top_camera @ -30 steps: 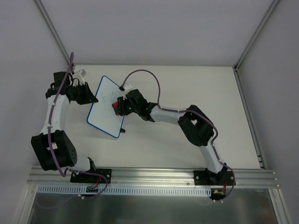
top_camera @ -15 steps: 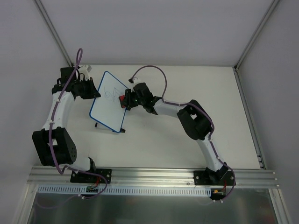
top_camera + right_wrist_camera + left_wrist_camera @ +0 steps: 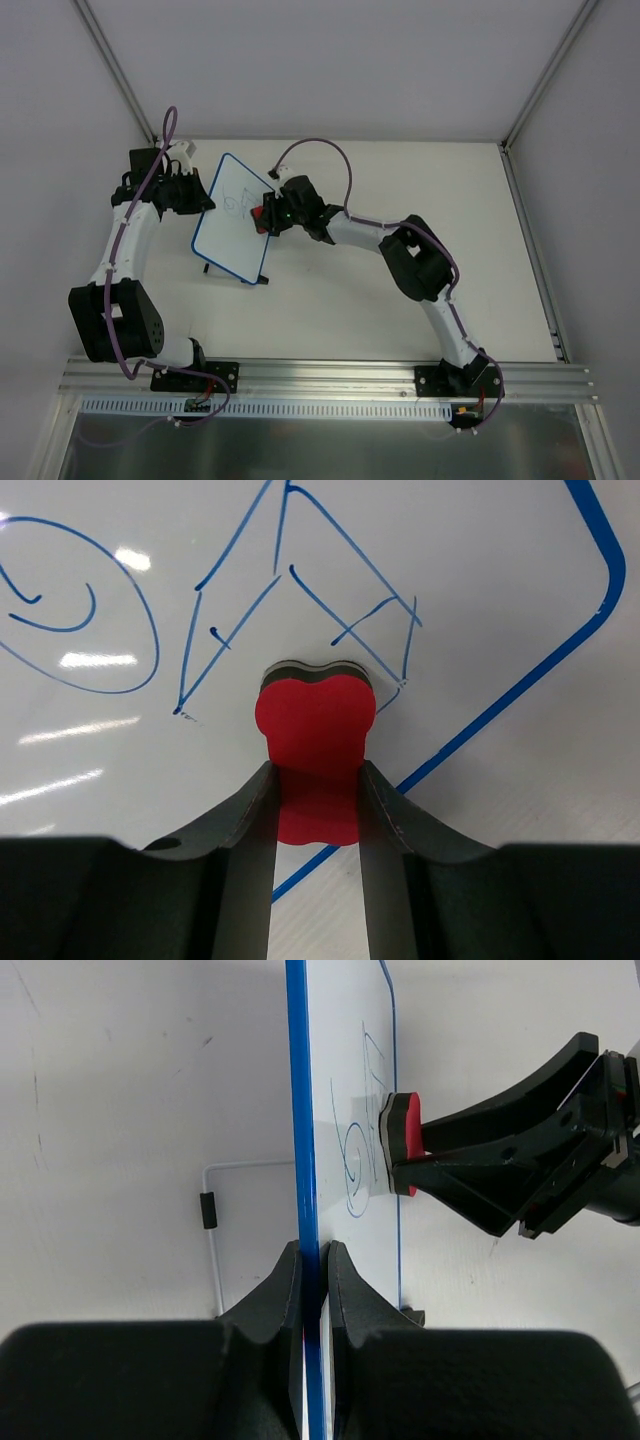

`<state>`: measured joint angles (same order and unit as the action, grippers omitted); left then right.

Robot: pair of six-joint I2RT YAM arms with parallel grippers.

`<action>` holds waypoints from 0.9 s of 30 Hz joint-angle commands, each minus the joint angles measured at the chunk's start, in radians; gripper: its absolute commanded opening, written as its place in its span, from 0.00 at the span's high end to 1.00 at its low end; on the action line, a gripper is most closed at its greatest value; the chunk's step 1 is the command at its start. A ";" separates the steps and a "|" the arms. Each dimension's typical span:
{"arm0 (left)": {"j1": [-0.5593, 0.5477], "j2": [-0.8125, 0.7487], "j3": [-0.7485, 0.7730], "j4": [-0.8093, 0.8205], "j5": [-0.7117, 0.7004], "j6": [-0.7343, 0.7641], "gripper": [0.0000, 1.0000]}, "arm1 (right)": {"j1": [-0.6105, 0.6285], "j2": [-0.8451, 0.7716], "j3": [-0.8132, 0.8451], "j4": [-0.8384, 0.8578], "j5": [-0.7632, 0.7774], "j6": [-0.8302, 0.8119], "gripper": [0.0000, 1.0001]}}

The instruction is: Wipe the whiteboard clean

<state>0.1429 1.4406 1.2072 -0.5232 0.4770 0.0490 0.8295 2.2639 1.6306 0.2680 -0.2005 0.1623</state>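
Observation:
The whiteboard (image 3: 232, 222) is white with a thin blue rim and stands tilted up at the table's back left. My left gripper (image 3: 205, 198) is shut on its far left rim (image 3: 303, 1160). Blue doodles, a house (image 3: 300, 610) and a face (image 3: 70, 605), cover its surface. My right gripper (image 3: 268, 217) is shut on the red bone-shaped eraser (image 3: 313, 755), whose dark felt end touches the board at the bottom of the house drawing. The eraser also shows in the left wrist view (image 3: 398, 1142), pressed to the board's face.
The board's wire stand with a black foot (image 3: 208, 1209) sticks out behind it. Another black foot (image 3: 264, 280) rests on the table near the board's front corner. The white side walls rise close behind and left of the board.
The board was already standing tilted, held by my left gripper. My right gripper brought the eraser against its face and has edged slightly left over the drawing.

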 commanded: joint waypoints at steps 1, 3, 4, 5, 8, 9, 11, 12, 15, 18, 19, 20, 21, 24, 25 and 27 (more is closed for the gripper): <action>-0.088 0.049 -0.103 -0.294 0.012 0.084 1.00 | 0.091 -0.046 0.058 -0.035 -0.080 -0.046 1.00; -0.086 0.038 -0.104 -0.299 0.002 0.083 1.00 | 0.108 -0.064 0.067 -0.038 -0.080 -0.061 1.00; -0.086 0.037 -0.104 -0.305 0.002 0.080 1.00 | 0.118 -0.069 0.072 -0.041 -0.080 -0.063 1.00; -0.088 0.032 -0.103 -0.310 0.002 0.080 1.00 | 0.123 -0.073 0.077 -0.047 -0.080 -0.066 1.00; -0.088 0.024 -0.101 -0.325 0.008 0.078 1.00 | 0.134 -0.089 0.089 -0.053 -0.073 -0.073 1.00; -0.086 0.023 -0.100 -0.331 0.012 0.078 1.00 | 0.134 -0.089 0.092 -0.056 -0.073 -0.075 1.00; -0.086 0.017 -0.103 -0.343 0.008 0.081 1.00 | 0.138 -0.089 0.112 -0.065 -0.074 -0.075 0.99; -0.088 0.014 -0.104 -0.347 0.005 0.081 1.00 | 0.138 -0.089 0.117 -0.067 -0.073 -0.078 0.99; -0.086 -0.003 -0.118 -0.351 -0.012 0.080 1.00 | 0.145 -0.084 0.149 -0.075 -0.062 -0.089 0.99; -0.095 -0.011 -0.124 -0.350 -0.012 0.084 1.00 | 0.140 -0.047 0.210 -0.118 -0.030 -0.102 0.99; -0.097 -0.011 -0.124 -0.351 -0.017 0.084 1.00 | 0.138 -0.038 0.225 -0.127 -0.017 -0.102 0.99; -0.100 -0.009 -0.124 -0.353 -0.023 0.086 1.00 | 0.128 -0.020 0.242 -0.142 -0.010 -0.096 0.99; -0.100 -0.009 -0.126 -0.353 -0.020 0.086 1.00 | 0.122 -0.012 0.244 -0.147 -0.001 -0.093 0.99; -0.108 -0.008 -0.132 -0.354 -0.027 0.087 1.00 | 0.086 0.011 0.227 -0.156 0.027 -0.063 0.99; -0.109 -0.008 -0.133 -0.354 -0.031 0.088 1.00 | 0.076 0.016 0.216 -0.156 0.032 -0.050 0.99; -0.111 -0.006 -0.133 -0.354 -0.034 0.086 1.00 | 0.042 0.028 0.195 -0.156 0.038 -0.029 0.99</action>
<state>0.1093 1.3735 1.1732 -0.5461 0.4229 0.0593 0.9211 2.2414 1.8347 0.1226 -0.2108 0.1001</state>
